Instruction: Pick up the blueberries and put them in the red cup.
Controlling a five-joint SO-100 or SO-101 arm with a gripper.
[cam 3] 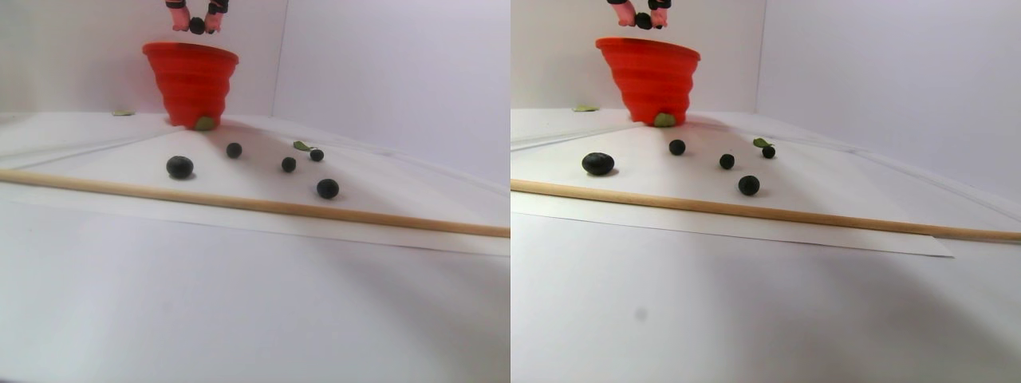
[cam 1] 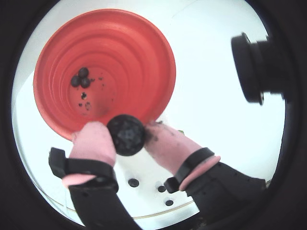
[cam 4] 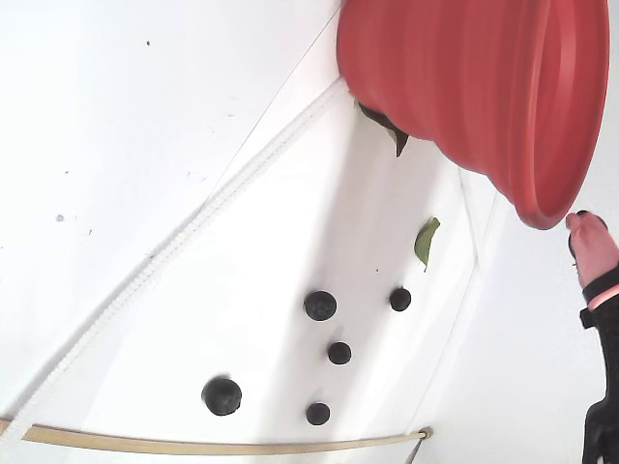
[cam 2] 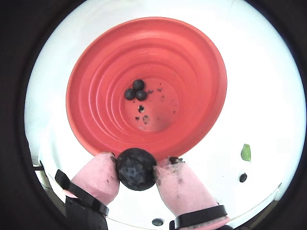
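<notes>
My gripper [cam 1: 126, 136] is shut on one blueberry [cam 2: 136, 169], pinched between pink fingertips [cam 2: 100, 175]. It hangs just above the near rim of the red cup [cam 1: 134, 48], partly over the opening. Three blueberries [cam 2: 135, 90] lie together on the cup's floor with dark specks around them. In the stereo pair view the gripper [cam 3: 196, 24] is above the upright cup [cam 3: 191, 80], and several loose blueberries [cam 3: 289, 164] lie on the white sheet in front. The fixed view shows the cup wall [cam 4: 464, 87], one pink fingertip [cam 4: 592, 246] by the rim, and the loose berries [cam 4: 320, 305].
A thin wooden stick [cam 3: 239, 204] lies across the sheet in front of the loose berries. Small green leaves lie near the berries [cam 3: 301, 146] and at the cup's base [cam 3: 204, 124]. A black camera body [cam 1: 254, 67] sticks into a wrist view at the right.
</notes>
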